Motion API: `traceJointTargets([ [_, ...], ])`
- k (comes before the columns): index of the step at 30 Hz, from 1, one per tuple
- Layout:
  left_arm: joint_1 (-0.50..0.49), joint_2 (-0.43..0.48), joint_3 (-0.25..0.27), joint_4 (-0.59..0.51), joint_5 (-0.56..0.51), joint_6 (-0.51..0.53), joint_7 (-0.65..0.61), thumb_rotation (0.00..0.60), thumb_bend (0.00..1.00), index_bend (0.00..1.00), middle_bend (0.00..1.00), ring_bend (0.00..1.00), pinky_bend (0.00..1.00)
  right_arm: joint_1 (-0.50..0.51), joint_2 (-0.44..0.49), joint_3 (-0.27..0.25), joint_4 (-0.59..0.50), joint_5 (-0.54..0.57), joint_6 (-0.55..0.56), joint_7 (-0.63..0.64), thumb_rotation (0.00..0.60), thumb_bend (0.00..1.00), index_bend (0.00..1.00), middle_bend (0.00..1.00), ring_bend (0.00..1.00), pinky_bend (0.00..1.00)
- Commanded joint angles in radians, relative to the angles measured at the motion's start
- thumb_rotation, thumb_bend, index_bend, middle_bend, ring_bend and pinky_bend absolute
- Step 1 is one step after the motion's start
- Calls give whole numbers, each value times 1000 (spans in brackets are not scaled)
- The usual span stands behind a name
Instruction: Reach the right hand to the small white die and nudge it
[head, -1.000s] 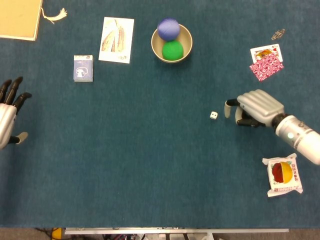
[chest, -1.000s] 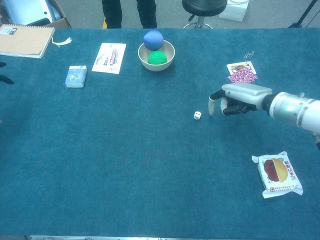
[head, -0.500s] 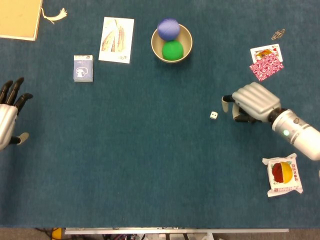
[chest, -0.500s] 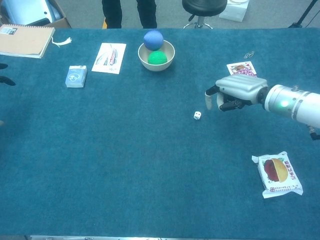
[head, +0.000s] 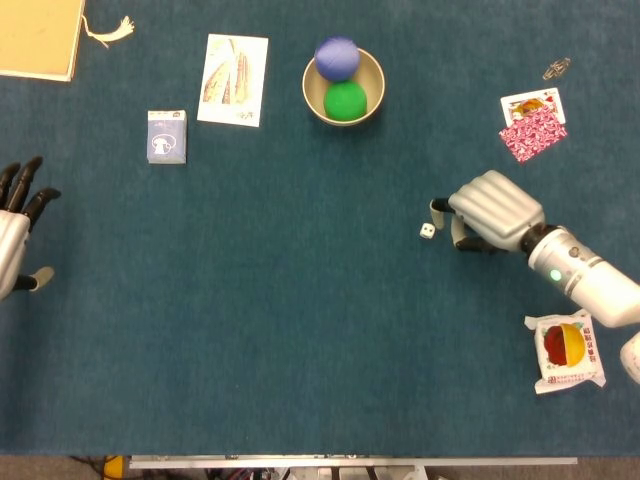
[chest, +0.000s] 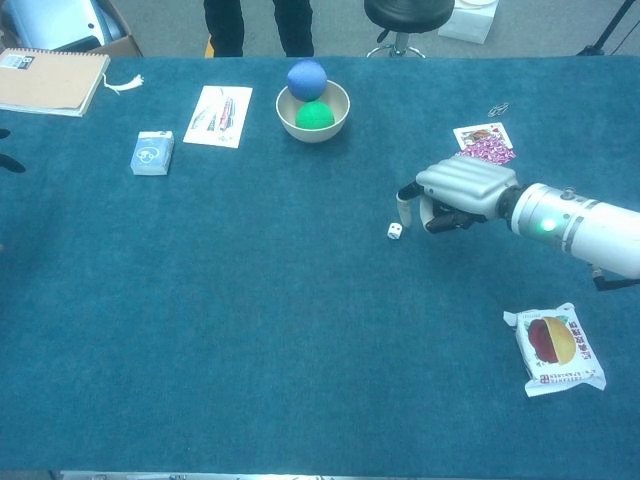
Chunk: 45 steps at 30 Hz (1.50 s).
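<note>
The small white spotted die (head: 427, 231) looks light, hard, apt to skitter on the blue cloth surface (head: 300, 330); the right hand (head: 487, 212), fingers curled and empty, should tap its near face.

Matt teal cloth covered the tabletop (head: 300, 330), faintly napped. The right hand (head: 487, 212) showed smooth silver shell, satin-sheened, over dark fingers (chest: 440, 222). The small white die (head: 427, 231) looked hard and glossy. The snack packet (head: 568, 350) was shiny plastic film, and the bowl (head: 372, 101) smooth and beige.
</note>
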<state>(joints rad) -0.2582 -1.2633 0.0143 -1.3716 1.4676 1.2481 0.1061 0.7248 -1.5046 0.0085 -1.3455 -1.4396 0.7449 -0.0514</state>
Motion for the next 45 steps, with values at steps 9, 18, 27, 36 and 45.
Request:
traceJointTargets([
  [9,5,0,2,5,-2,-2,-11,600,22,215,0,0,237,-2,-12,-8,32,-5,17,-13,350,1000,464,1000,1000,1000],
  [18,9,1,3,9,-4,-2,-18,600,22,215,0,0,237,3,-60,-3,89,-7,24,3,350,1000,464,1000,1000,1000],
  [27,16,3,5,16,-8,-3,-29,600,21,215,0,0,237,9,-97,10,140,-13,39,47,350,1000,464,1000,1000,1000],
  [36,15,3,4,16,-6,-5,-31,600,22,215,0,0,237,11,-93,11,129,-18,45,75,350,1000,464,1000,1000,1000],
  [45,15,4,3,13,-7,-7,-27,600,22,215,0,0,237,12,-80,8,103,-20,45,85,350,1000,464,1000,1000,1000],
])
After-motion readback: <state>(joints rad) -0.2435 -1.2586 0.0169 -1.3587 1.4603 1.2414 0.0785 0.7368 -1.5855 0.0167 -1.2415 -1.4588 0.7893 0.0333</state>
